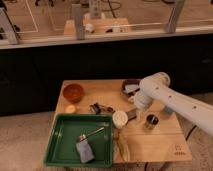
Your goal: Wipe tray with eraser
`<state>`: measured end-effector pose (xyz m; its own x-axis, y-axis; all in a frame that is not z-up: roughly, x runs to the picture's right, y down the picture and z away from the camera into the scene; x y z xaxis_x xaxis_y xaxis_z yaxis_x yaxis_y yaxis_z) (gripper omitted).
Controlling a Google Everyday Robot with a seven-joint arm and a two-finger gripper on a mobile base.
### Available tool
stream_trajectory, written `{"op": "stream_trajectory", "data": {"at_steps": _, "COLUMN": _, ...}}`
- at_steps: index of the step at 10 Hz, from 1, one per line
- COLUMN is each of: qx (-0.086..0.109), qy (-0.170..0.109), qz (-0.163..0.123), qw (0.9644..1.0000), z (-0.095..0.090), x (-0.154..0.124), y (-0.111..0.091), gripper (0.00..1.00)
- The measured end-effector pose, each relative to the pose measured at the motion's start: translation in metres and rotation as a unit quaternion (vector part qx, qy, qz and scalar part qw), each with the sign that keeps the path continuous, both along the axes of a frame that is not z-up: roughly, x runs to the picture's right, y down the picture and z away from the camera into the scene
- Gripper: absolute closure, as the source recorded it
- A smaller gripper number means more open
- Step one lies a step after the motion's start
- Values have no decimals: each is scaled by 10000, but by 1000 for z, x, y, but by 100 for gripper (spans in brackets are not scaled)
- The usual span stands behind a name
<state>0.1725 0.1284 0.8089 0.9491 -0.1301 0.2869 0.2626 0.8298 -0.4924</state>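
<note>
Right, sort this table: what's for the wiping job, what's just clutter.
Job: tray; eraser outside it, on the table; gripper outside the tray, beside the white cup.
Clutter: white cup; blue-grey pad in the tray; brown bowl; dark bowl; dark cup.
</note>
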Motion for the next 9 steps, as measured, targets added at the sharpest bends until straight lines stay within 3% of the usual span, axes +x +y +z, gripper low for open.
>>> {"op": "stream_trajectory", "data": {"at_steps": 5, "qx": -112, "qy": 11, "qz": -45, "qw": 9999, "z": 41, "x": 3, "y": 13, "gripper": 20}}
{"op": "stream_trajectory", "data": {"at_steps": 9, "qx": -27, "qy": -20, "qz": -137, "qw": 9999, "z": 84, "x": -1, "y": 7, "gripper": 20}}
